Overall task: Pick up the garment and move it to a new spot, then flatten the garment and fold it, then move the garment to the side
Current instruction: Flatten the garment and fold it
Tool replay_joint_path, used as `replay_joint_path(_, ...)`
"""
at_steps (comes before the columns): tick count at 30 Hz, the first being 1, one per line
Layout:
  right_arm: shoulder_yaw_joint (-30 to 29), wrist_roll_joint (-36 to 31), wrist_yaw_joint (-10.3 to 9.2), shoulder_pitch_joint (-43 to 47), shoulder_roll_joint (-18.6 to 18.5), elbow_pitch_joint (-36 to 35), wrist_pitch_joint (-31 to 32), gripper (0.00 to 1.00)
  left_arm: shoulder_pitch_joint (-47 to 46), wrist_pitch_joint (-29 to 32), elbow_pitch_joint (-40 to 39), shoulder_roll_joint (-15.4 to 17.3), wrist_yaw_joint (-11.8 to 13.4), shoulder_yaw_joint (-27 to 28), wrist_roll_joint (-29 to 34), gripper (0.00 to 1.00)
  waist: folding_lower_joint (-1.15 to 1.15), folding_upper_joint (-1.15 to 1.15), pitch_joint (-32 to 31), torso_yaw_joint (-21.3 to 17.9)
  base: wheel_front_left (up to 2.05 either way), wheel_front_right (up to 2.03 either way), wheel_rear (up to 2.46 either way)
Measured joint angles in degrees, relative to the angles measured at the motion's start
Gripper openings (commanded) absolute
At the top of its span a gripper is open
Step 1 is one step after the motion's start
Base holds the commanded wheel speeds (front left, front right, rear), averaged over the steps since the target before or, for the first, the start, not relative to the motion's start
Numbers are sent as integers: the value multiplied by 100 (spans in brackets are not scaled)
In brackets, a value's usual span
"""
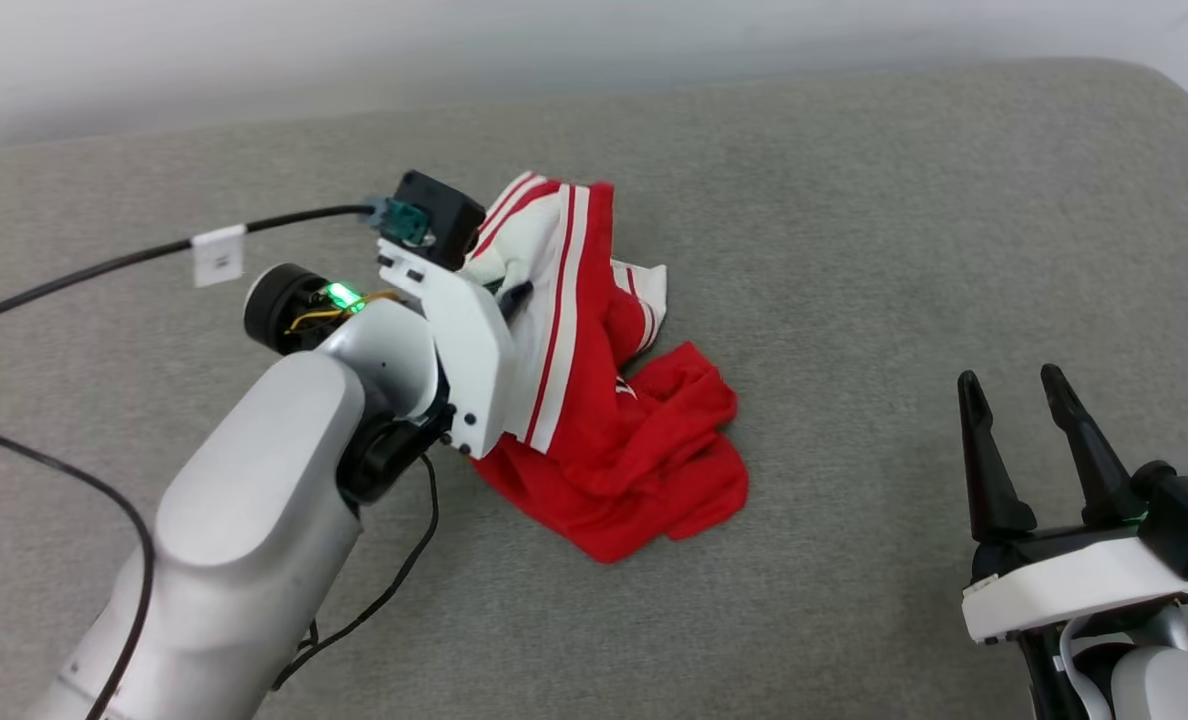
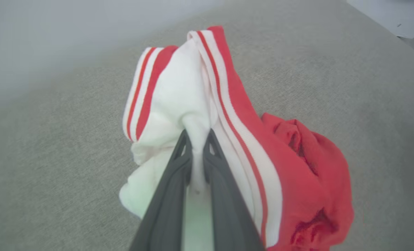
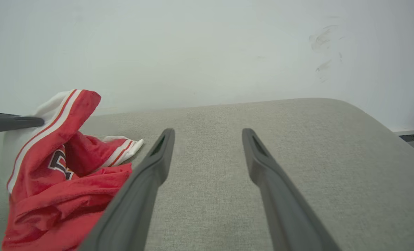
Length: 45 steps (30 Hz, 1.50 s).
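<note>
The garment (image 1: 634, 440), red with white striped-trim sleeves, lies crumpled on the grey cushion (image 1: 854, 200), one white sleeve pulled up above the heap. My left gripper (image 2: 197, 134) is shut on that white sleeve fabric, a pinch of cloth squeezed between the dark fingers (image 2: 172, 188). In the head view the left gripper (image 1: 509, 290) is mostly hidden behind its white wrist and the cloth. My right gripper (image 1: 1014, 385) stands open at the lower right, well clear of the garment (image 3: 60, 174), nothing between its fingers (image 3: 151, 167). Black lettering shows on the red front in the right wrist view.
A black cable (image 1: 104, 265) with a white tag runs across the cushion to the left wrist. A pale wall (image 3: 207, 52) rises behind the cushion's far edge. The cushion's rounded corner (image 1: 1184, 100) is at the far right.
</note>
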Motion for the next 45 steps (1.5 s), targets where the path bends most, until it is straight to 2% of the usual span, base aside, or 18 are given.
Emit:
replay_joint_path(4, -57, -43, 0, 48, 2, -105, 53, 100, 541, -193, -726, 282, 375, 169, 40, 0, 0, 0, -89, 218, 0, 0, 0)
replay_joint_path(10, -66, -62, 0, 148, 2, -213, 115, 100, 1952, -393, -1544, 694, 1124, 553, -115, 0, 0, 0, -229, 445, 0, 0, 0)
replay_joint_path(15, -46, -94, 0, 242, 2, -263, 186, 100, 3187, -738, -1686, 756, 1706, 946, -433, 0, 0, 0, -385, 516, 0, 0, 0)
replay_joint_path(19, -53, -111, 0, 277, 2, -323, 250, 100, 3847, -961, -1582, 564, 1855, 1099, -758, 0, 0, 0, -496, 527, 0, 0, 0)
replay_joint_path(20, -55, -118, 0, 304, 2, -336, 257, 100, 3933, -998, -1540, 512, 1855, 1090, -793, 18, 0, 0, -524, 532, 0, 0, 0)
replay_joint_path(21, -58, -138, 0, 341, 2, -350, 275, 100, 3990, -1077, -1510, 466, 1855, 1091, -804, 64, 0, 0, -552, 539, 0, 0, 0)
replay_joint_path(22, -68, -154, 0, 368, 2, -363, 297, 100, 4012, -1170, -1481, 432, 1855, 1093, -804, 100, -1, 0, -580, 546, 0, 0, 0)
replay_joint_path(26, -73, -197, 0, 408, 2, -427, 399, 100, 4011, -1567, -1458, 302, 1902, 1104, -680, 100, -1, 0, -730, 576, 0, 0, 0)
replay_joint_path(35, -52, -253, 0, 591, 2, -552, 601, 100, 3817, -2617, -1883, 283, 2094, 1029, 99, 100, -1, 0, -1092, 603, 0, 0, 0)
replay_joint_path(45, -101, -345, 0, 623, 2, -671, 713, 100, 3747, -3682, -2238, 208, 2210, 1028, 591, 100, -1, 0, -1143, 661, 0, 0, 0)
